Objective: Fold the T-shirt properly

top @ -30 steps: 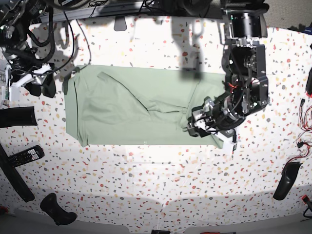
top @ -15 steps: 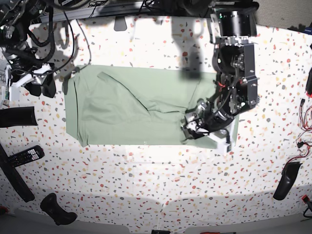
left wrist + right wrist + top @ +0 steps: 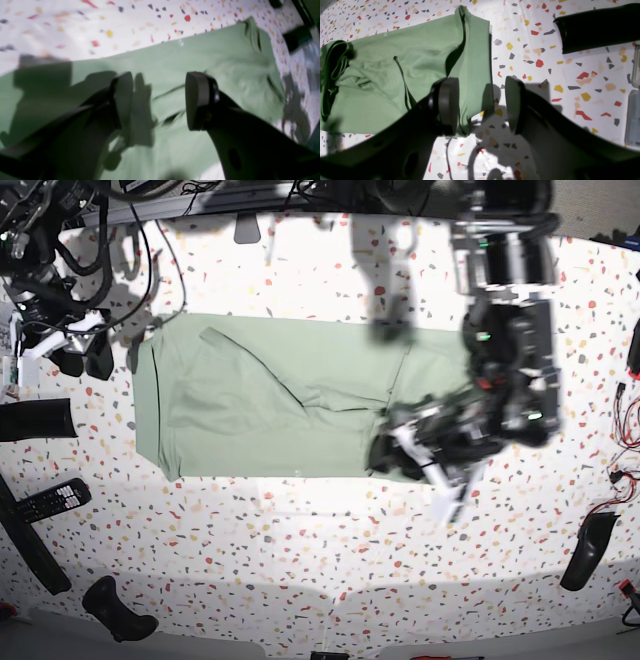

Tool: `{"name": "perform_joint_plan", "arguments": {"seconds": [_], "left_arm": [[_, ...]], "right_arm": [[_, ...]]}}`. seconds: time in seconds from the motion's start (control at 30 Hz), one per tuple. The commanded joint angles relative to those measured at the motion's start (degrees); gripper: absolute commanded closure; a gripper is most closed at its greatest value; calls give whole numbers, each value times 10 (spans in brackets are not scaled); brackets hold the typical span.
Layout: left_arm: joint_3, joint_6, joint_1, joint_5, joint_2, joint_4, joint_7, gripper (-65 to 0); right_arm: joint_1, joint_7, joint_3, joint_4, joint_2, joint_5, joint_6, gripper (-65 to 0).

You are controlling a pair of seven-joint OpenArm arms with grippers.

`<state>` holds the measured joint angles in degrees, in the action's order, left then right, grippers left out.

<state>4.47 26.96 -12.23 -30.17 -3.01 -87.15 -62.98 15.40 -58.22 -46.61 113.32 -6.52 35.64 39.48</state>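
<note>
T-shirt [image 3: 270,395] flat, half-folded on bench [image 3: 300,550] | my left hand [image 3: 160,100] wide, empty, over its near end | my right hand [image 3: 481,105] wide, empty, at far hem | risk: pinching one layer only, fold drags askew

No words, labels, brands or numbers can be read in any view. The remote control [image 3: 52,500] has buttons, but they are too small to make out.

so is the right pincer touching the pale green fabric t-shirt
No. The right wrist view shows the right pincer open above the T-shirt edge, clear of the cloth.
</note>
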Motion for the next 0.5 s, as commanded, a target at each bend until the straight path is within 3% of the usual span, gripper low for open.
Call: {"name": "perform_joint_plan", "arguments": {"seconds": [0.0,0.1,0.2,0.37,0.47], "left_arm": [[-2,12,-4,-30,-7,-29,1,-311],[-2,32,39,-45,-33,-113,-2,-311],[-7,33,104,-22,-49,-208,37,-311],[-28,31,207,95,-48,-271,165,-311],[-73,26,250,207,-48,-264,235,-309]], "right_arm": [[-3,12,-2,11,-8,10,5,-290],[-3,12,-2,11,-8,10,5,-290],[-3,13,-2,11,-8,10,5,-290],[-3,14,-2,11,-8,10,5,-290],[-5,13,-2,11,-8,10,5,-290]]}}
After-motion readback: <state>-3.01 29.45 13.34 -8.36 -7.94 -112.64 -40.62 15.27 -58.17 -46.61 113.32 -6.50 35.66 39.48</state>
